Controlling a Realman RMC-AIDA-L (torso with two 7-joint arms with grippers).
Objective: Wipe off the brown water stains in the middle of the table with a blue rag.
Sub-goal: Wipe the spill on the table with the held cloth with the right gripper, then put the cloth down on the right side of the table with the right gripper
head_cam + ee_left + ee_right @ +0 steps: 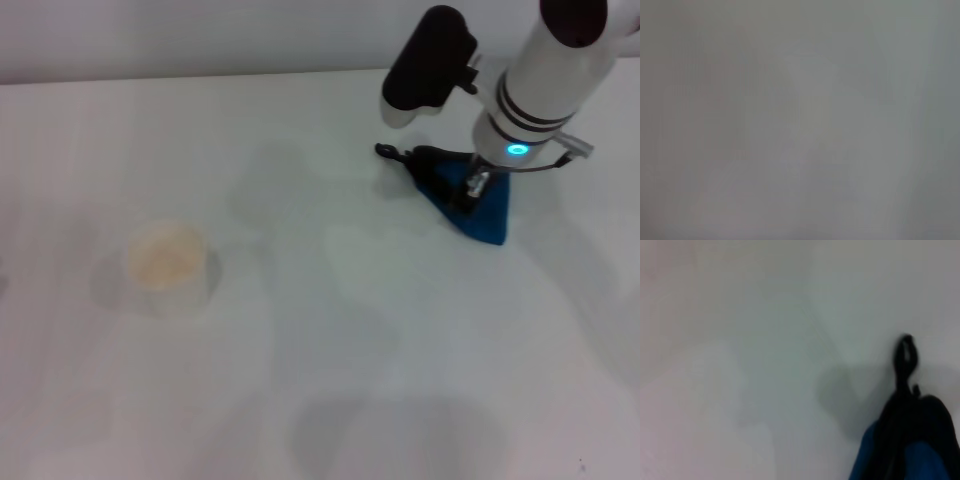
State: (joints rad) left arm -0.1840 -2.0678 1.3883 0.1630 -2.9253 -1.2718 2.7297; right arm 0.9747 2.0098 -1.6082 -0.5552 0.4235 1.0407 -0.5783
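**A:** Over on the robot's right side of the table [300, 400], the right gripper [472, 190] is sitting right down on the blue rag [485, 215]. Is it gripping it?

**B:** I cannot tell. The fingertips are meeting the cloth in the head view, but the wrist is covering how far they are parted. In the right wrist view only the rag's dark edge and black loop [904, 357] are showing, no fingers.

**A:** Where are the brown water stains lying from there?

**B:** I am not making them out in any of the 3 views. Going by the task, they should be lying in the middle of the table, toward the robot's left of the rag. The only tan thing showing is the liquid in the white cup [168, 265], well apart on the left.

**A:** So which way is the rag running?

**B:** Its long axis is slanting from the loop, on the far and middle-facing end, to a blue corner nearer the robot. The right arm is plainly the nearer 1.

**A:** And the left arm?

**B:** It is not appearing in the head view, and its wrist camera is giving only a blank grey blur.
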